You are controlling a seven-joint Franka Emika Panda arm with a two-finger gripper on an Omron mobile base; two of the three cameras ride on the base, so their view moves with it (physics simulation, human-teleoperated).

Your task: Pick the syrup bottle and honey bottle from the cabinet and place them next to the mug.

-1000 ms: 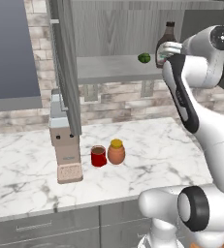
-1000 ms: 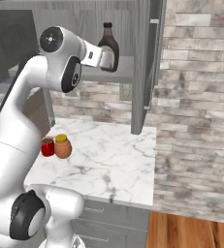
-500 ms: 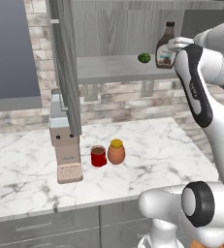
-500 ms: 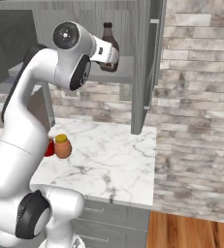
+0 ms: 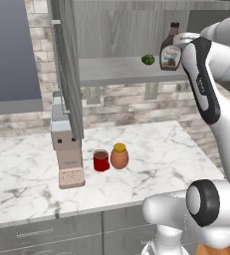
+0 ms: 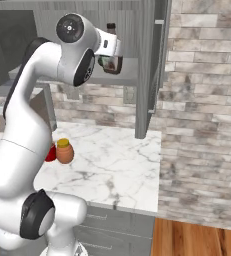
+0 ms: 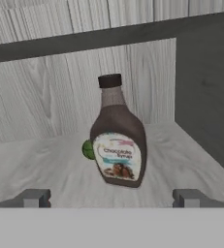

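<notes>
The syrup bottle [image 7: 118, 140] stands upright on the cabinet shelf [image 7: 40, 169], dark brown with a black cap and a white label. My gripper [image 7: 111, 197] hangs open just in front of it, with one fingertip low on each side and the bottle centred between them, untouched. From the left base view the syrup bottle [image 5: 170, 50] sits on the shelf [image 5: 111, 72] with my hand right beside it. Down on the counter the honey bottle [image 5: 119, 156] stands next to the red mug [image 5: 101, 161]. The honey bottle [image 6: 64, 151] also shows in the right base view.
A small green fruit [image 5: 147, 59] lies on the shelf just left of the syrup bottle. The open cabinet door [image 5: 66, 64] hangs above a beige appliance [image 5: 66, 154] on the marble counter [image 5: 156, 144]. The cabinet's inner side wall [image 7: 205, 106] stands right of the bottle.
My arm has swung up and back from the shelf, taking the hand farther from the syrup bottle. The jaws have stayed open, and the bottle, jar and mug have not moved.
</notes>
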